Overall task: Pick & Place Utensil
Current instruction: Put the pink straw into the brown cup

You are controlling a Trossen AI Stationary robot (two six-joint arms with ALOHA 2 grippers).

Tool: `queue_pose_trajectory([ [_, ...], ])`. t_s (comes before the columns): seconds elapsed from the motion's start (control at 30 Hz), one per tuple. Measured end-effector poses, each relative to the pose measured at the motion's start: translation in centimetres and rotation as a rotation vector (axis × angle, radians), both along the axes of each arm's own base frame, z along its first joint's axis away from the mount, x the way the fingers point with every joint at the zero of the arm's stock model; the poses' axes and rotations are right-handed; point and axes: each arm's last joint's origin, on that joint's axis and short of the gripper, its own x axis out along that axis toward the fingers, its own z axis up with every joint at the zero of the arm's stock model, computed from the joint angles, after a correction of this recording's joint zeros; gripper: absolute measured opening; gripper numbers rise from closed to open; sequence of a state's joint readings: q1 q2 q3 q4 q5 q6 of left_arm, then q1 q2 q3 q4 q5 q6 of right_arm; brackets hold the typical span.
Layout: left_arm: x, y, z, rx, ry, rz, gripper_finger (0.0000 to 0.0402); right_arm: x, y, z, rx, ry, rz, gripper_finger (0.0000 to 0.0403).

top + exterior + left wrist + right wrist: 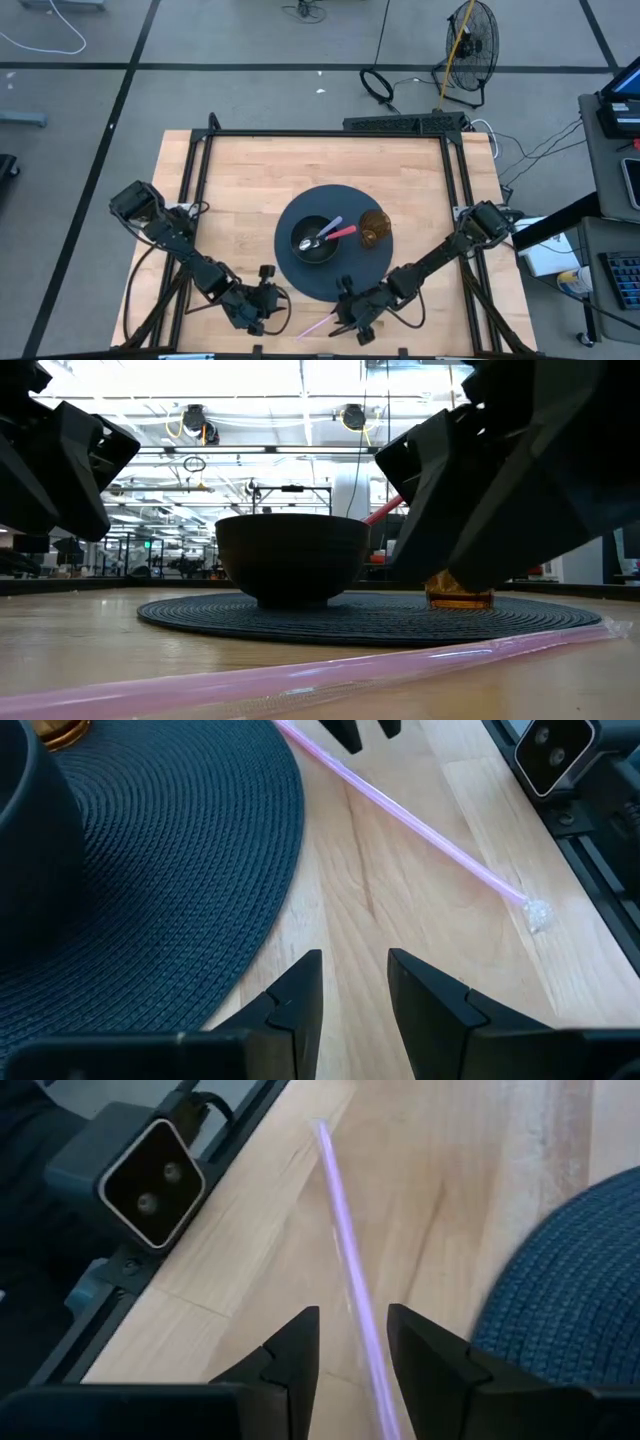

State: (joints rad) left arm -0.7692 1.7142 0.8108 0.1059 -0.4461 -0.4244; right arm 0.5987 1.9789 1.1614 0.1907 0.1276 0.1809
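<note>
Here the pink utensil lies flat on the bare table, just off the near rim of the dark round mat, on the side toward the robot. Its long axis runs at a slant, one end near the mat's rim and the other pointing out toward the table's front edge.

The right gripper sits low at the mat's near rim, right over the utensil's mat-side end. In the right wrist view the thin pink shaft runs straight out from between the fingers, which stand slightly apart, one on each side, and do not appear to clamp it. So the jaws are already lined up across the shaft, and the grasp looks to need only a short drop and a close.

The left gripper waits beside the mat's near-left rim, fingers a little apart and empty; the utensil's far end lies ahead of it, apart.

On the mat stand a black bowl, with a spoon and another pink utensil resting in it, and an amber cup just beside it. The right arm is the nearer one.
</note>
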Motion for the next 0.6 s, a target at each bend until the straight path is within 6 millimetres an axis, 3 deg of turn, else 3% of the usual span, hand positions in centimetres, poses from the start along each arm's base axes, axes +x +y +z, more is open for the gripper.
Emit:
queue_pose_trajectory([
  [0.6,0.0,0.0,0.0,-0.007,-0.001,0.005,0.0122,-0.7,-0.6,-1.5,-0.015,0.154,-0.078,0.0115],
])
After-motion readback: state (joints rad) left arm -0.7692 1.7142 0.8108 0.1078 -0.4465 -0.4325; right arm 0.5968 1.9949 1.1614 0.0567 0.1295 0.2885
